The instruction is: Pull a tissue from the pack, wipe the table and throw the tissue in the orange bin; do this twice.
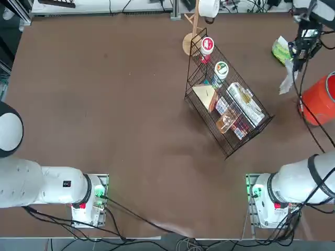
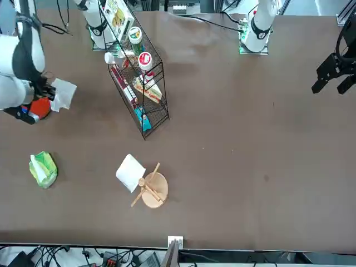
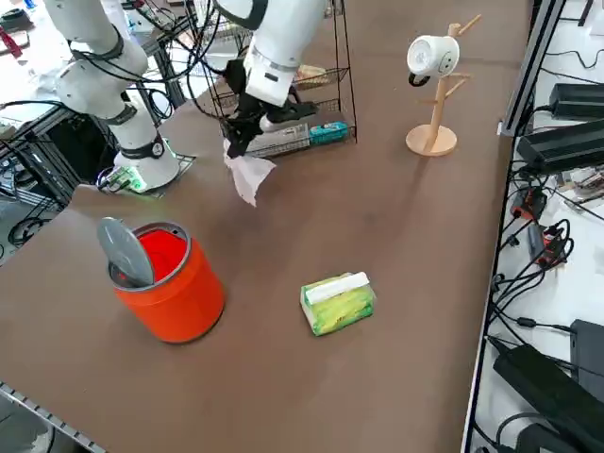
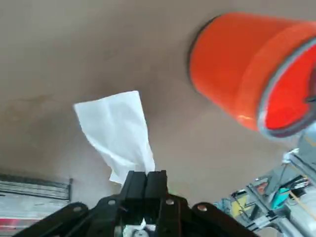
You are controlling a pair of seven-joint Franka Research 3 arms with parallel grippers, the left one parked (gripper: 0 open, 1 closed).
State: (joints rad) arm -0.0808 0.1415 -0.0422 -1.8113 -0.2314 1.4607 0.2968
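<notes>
My right gripper (image 3: 236, 142) hangs above the dark-brown table (image 1: 104, 104), shut on a white tissue (image 3: 250, 176) that dangles from its tips. In the wrist view the tissue (image 4: 118, 133) spreads out beyond the closed fingertips of the gripper (image 4: 145, 180), and the orange bin (image 4: 247, 69) stands off to one side. The bin (image 3: 165, 281) is upright near the table's right edge, with a grey flap lid tilted in its mouth. The green pack (image 3: 337, 302) lies flat past the bin, a white tissue edge showing at its slot. From overhead, the gripper (image 1: 299, 57) is between the pack (image 1: 281, 50) and the bin (image 1: 319, 99).
A black wire basket (image 1: 227, 99) full of snack packets and red-lidded cups stands upright mid-table, left of the gripper. A wooden mug tree (image 3: 434, 85) with a white mug stands at the far edge. Cables run along the table's right edge.
</notes>
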